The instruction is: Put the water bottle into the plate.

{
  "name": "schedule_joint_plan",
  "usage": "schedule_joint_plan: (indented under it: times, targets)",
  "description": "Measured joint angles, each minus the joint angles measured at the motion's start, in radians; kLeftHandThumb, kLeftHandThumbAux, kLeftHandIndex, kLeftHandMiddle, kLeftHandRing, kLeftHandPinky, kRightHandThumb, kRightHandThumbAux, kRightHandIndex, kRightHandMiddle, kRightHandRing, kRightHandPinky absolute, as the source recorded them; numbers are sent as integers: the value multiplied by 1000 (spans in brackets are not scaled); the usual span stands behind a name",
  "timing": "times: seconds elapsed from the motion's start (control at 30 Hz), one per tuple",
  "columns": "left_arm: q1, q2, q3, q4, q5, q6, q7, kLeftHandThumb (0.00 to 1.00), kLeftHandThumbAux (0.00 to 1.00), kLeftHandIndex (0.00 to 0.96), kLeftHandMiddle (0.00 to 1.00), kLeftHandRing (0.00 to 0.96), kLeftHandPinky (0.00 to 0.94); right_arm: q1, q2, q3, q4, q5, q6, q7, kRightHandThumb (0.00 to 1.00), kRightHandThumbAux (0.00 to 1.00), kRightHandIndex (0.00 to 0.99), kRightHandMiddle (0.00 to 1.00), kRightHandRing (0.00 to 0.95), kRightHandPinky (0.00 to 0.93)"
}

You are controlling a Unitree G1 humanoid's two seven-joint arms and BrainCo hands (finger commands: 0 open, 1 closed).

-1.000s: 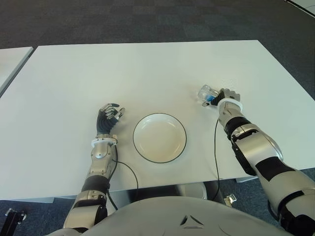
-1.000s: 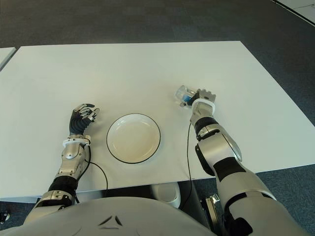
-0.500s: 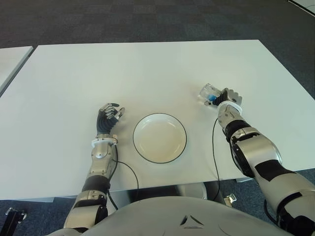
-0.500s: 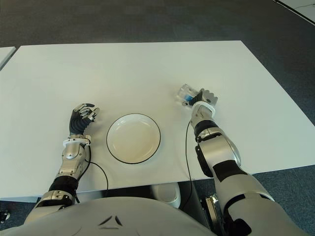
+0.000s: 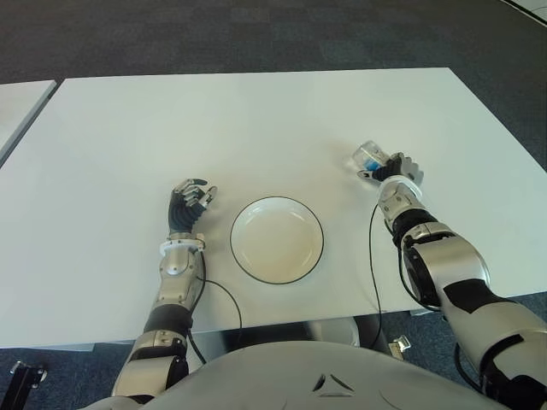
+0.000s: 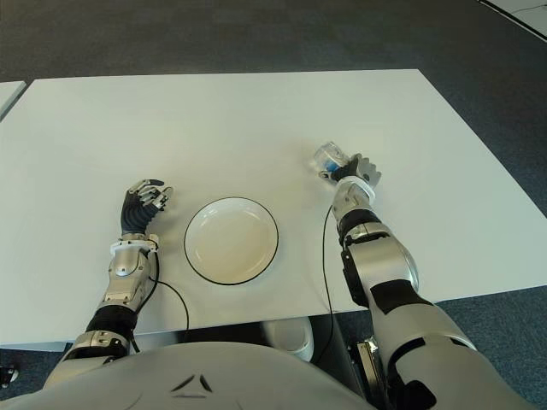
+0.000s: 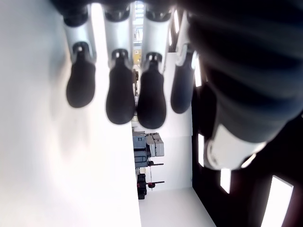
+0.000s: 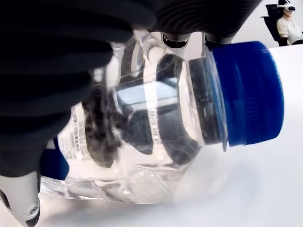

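Within the right hand (image 5: 395,170), fingers wrapped round it: water bottle (image 5: 368,158), grasped but not yet carried to plate (image 5: 277,240), which lies well apart toward the left hand (image 5: 190,203), idle, fingers curled, holding nothing.

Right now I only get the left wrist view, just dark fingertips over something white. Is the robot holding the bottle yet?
Observer: Yes, the right hand is curled around the water bottle.
Operator: Is there a lid on it?
Observer: A blue cap is on.
Operator: And the plate?
Observer: The plate holds nothing; it lies on the white table between both hands.
Operator: The left hand?
Observer: The left hand holds nothing, left of the plate.
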Motion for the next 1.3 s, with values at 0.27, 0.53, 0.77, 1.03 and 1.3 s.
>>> schedule_joint_plan:
  times: [0.27, 0.53, 0.77, 1.03, 1.3]
  targets:
    - [0, 0, 1, 1, -1, -3, -1, 706, 716, 435, 704, 695, 668, 26, -4, -69, -10, 60, -95, -53, 835, 686, 406, 549, 800, 818]
    - [0, 0, 2, 3, -8, -10, -3, 707, 716, 435, 707, 701, 678, 58, 13, -248, -16, 237, -266, -95, 837, 685, 411, 562, 815, 814]
    - [-1, 0, 5, 4, -10, -10, -3, 707, 715, 436, 707, 698, 673, 70, 29, -408, -21, 407, -427, 10, 840, 684, 417, 575, 823, 828]
    - [0, 0, 5, 5, -8, -9, -2, 707, 715, 436, 704, 692, 670, 71, 88, -463, -37, 486, -540, 51, 843, 682, 423, 573, 851, 857]
    - [-3, -1, 3, -1, -4, -8, 13, 708, 715, 436, 701, 689, 662, 82, 155, -443, -63, 486, -644, 64, 844, 680, 424, 566, 863, 858]
